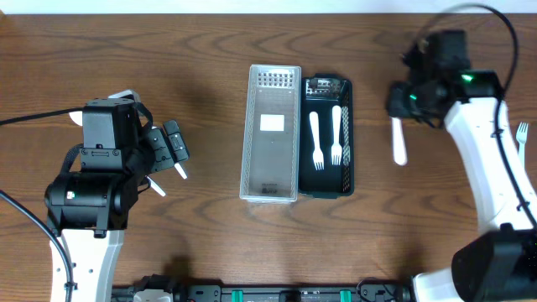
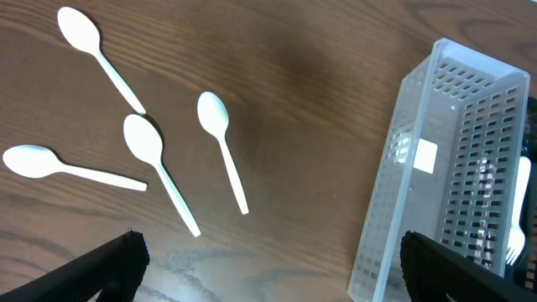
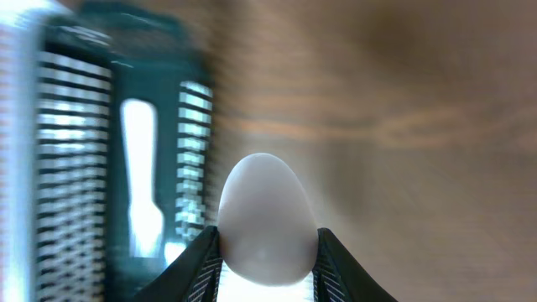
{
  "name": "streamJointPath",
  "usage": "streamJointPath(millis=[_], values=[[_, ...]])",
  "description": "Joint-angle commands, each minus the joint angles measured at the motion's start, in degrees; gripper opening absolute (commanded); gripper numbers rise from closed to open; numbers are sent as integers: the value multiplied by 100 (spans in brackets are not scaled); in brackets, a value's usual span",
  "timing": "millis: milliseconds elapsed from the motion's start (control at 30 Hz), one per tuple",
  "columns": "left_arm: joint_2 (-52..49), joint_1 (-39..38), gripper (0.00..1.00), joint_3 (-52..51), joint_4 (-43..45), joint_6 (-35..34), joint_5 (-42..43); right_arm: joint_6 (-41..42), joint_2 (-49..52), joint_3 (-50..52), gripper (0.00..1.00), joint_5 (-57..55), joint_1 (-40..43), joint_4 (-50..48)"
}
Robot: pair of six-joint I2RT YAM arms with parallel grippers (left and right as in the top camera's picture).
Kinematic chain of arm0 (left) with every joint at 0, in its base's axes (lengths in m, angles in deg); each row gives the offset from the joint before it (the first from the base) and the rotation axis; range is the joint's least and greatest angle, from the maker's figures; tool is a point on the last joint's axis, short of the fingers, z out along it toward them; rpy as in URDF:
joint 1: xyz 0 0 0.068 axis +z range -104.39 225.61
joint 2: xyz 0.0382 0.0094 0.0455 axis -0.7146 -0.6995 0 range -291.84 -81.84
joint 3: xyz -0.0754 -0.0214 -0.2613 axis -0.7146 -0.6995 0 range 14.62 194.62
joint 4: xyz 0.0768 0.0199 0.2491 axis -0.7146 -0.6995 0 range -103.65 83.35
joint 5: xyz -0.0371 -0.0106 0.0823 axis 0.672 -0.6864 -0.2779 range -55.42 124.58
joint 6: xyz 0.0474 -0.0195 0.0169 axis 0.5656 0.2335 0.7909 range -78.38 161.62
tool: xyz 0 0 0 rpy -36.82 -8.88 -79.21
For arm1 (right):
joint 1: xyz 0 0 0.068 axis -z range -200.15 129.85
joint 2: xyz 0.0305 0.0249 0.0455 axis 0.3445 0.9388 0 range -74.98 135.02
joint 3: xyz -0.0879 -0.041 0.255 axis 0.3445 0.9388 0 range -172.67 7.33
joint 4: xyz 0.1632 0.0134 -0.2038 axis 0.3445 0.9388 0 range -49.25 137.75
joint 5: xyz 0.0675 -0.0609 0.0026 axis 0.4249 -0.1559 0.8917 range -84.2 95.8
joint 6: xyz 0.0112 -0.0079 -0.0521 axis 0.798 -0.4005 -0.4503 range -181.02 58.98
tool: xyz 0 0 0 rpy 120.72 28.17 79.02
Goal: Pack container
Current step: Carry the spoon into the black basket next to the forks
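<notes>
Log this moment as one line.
right gripper: shut on white utensil, beside dark basket | left gripper: open above four spoons | dark basket: two forks | clear basket: no cutlery

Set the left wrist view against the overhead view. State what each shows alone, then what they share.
Left wrist only: four loose spoons lying whole on the table; from above, the left arm hides most of them. Overhead only: the right gripper shut on a spoon, and a stray fork near the table's right edge. Both: the clear basket and the dark basket beside it, with white forks inside.
</notes>
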Motion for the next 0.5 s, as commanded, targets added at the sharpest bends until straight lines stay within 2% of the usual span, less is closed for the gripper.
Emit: streamJointPath(millis=[0, 200, 467], values=[[-15, -13, 98, 114, -22, 98, -26, 741, -96, -533, 1, -339, -531, 66], [-15, -13, 98, 114, -22, 98, -26, 1506, 437, -774, 2, -328, -1080, 63], [-15, -13, 98, 114, -22, 98, -26, 1523, 1410, -774, 1, -310, -1475, -90]])
